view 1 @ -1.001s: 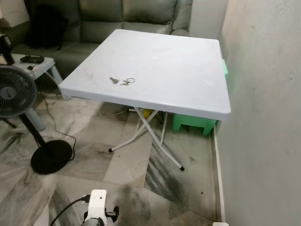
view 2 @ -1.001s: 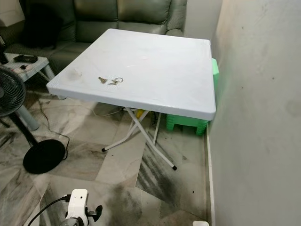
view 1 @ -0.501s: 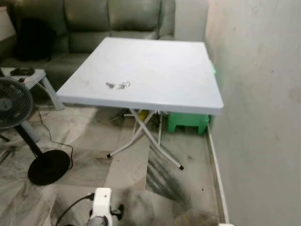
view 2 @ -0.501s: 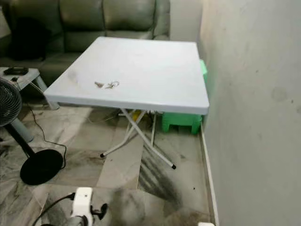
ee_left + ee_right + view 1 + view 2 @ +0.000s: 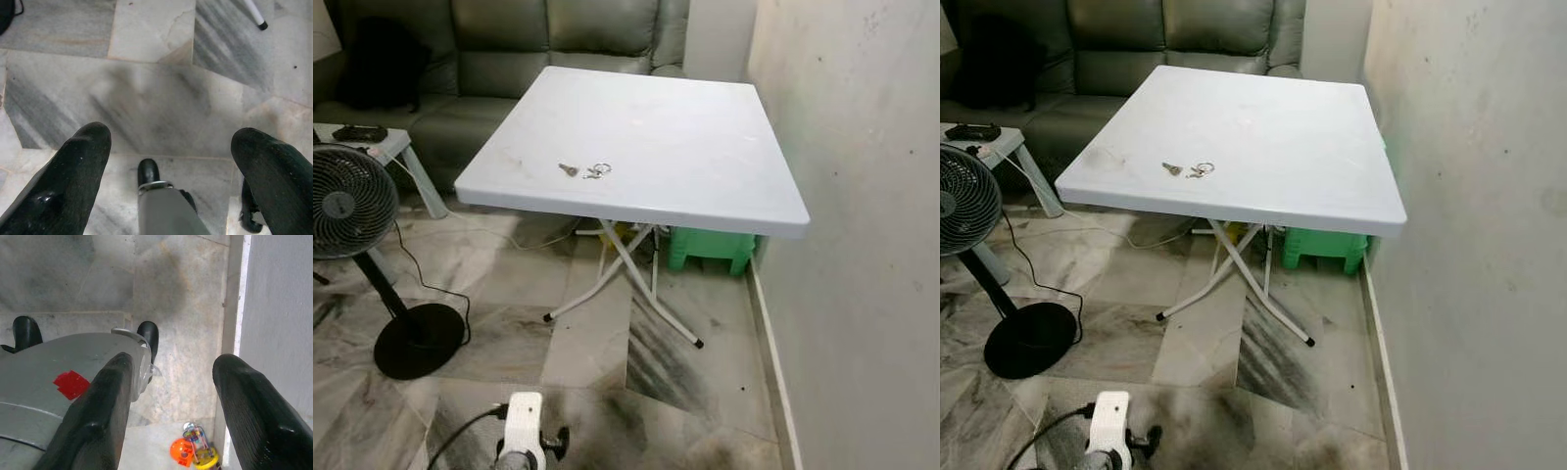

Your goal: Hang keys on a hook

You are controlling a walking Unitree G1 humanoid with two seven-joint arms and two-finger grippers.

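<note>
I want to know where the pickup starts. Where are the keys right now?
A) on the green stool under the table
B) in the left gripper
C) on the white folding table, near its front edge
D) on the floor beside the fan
C: the keys lie flat on the white folding table near its front edge, while the left gripper points at the bare marble floor with its fingers spread and nothing between them.

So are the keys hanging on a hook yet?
No, the keys lie flat on the white table, near its front edge.
</note>
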